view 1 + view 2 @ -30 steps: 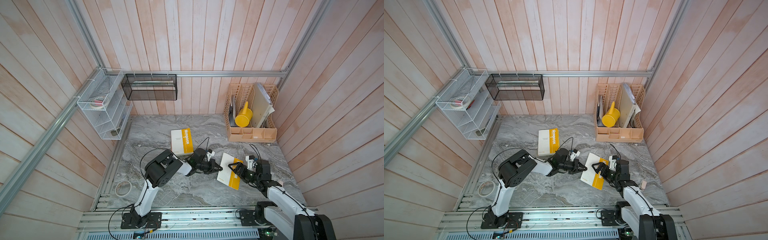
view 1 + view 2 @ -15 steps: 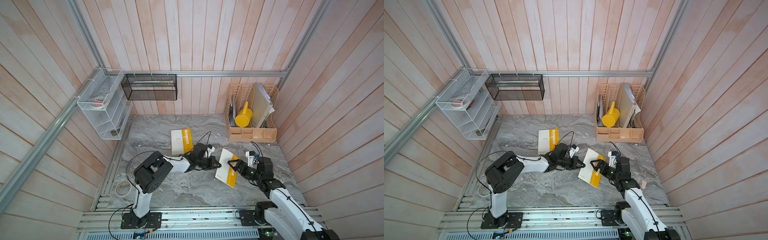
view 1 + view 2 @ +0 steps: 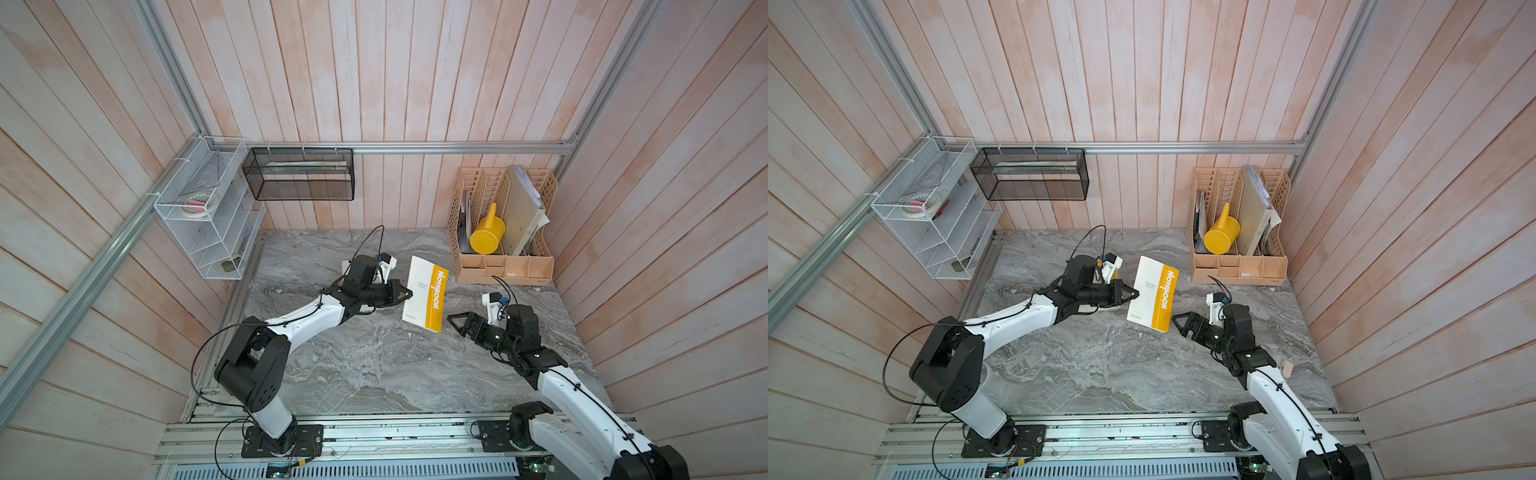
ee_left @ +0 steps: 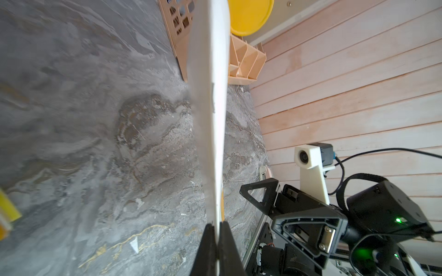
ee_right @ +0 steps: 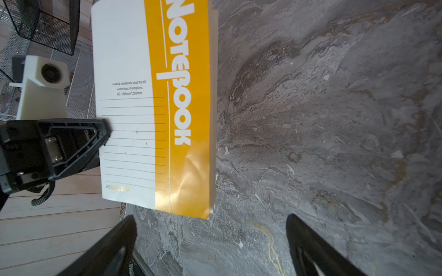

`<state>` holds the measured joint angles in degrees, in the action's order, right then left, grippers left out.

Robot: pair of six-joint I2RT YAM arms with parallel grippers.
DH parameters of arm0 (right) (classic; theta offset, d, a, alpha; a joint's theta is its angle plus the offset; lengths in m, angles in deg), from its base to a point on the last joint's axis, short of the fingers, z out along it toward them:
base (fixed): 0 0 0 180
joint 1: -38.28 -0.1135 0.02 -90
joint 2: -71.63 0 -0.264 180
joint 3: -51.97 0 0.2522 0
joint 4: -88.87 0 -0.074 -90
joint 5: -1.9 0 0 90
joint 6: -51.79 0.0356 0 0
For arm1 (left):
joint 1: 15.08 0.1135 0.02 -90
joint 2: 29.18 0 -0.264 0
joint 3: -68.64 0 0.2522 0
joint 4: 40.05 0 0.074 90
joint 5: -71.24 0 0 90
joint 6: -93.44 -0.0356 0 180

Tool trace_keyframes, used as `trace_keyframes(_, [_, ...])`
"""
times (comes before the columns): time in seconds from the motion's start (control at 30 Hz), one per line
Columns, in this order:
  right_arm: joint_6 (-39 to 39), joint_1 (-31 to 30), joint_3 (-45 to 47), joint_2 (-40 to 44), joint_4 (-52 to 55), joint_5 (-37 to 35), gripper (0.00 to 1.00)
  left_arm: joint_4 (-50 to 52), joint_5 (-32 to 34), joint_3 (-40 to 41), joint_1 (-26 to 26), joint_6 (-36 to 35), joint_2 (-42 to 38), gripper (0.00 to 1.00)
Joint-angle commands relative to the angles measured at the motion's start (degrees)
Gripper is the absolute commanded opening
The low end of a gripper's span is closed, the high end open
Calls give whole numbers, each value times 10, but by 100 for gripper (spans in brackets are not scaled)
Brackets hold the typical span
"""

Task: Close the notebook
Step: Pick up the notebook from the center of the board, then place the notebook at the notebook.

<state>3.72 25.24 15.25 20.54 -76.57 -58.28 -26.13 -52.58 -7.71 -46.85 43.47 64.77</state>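
Notebook [image 3: 426, 299]: held tilted over the marble tabletop [image 3: 374, 365], its white edge pinched by the left gripper [image 3: 409, 294]. Right gripper [image 3: 459, 324]: jaws spread, positioned just beside the yellow edge, not touching.

You see notebook [image 3: 426, 295]: white cover, yellow band, white lettering, thin ruled lines. Your tabletop [image 3: 374, 365]: grey marble veining. Watering can [image 3: 486, 237] yellow, file organizer [image 3: 505, 266] peach. Mesh basket [image 3: 299, 183] black, wire shelf [image 3: 208, 224] white. Walls [image 3: 415, 83]: pale pink planks.
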Motion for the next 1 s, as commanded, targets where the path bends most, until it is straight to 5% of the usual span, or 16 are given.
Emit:
trace_keyframes(0.0, [2, -11, -20, -16, -20, -12, 98, 37, 0, 0, 35, -32, -32, 0])
trace_keyframes(0.3, [17, -44, -27, -57, -62, -20, 98, 37, -21, 27, 140, -29, -75, 0])
trace_keyframes(0.57, [25, -81, -49, -91, -107, -26, 98, -29, -129, 51, 226, 33, -38, 0])
trace_keyframes(0.97, [36, -113, -43, -120, -149, -31, 98, -15, -167, 10, 265, 24, 31, 0])
